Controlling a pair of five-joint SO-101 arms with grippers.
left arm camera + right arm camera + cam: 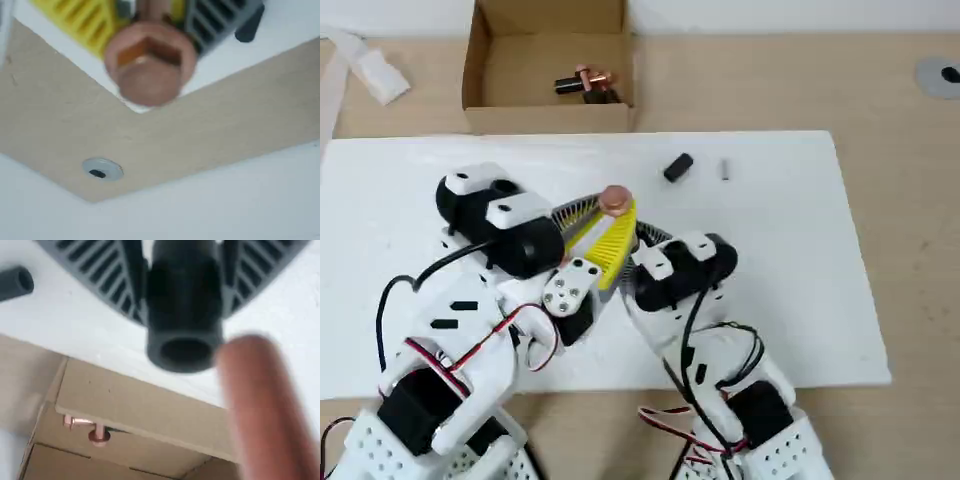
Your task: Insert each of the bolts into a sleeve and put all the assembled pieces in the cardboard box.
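Left hand [607, 232] grips bolt [150, 65], right hand [185, 262] grips sleeve [184, 340]; shank sits beside the bore, off-line, so a push likely catches the rim and twists the sleeve loose.

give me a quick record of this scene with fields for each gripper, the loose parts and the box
left gripper: shut on a copper bolt, over the white mat
right gripper: shut on a black sleeve
alignment: bolt shaft beside the sleeve's open end, not yet inserted
loose sleeve: lying on the mat, between the grippers and the box
cardboard box: holds assembled pieces
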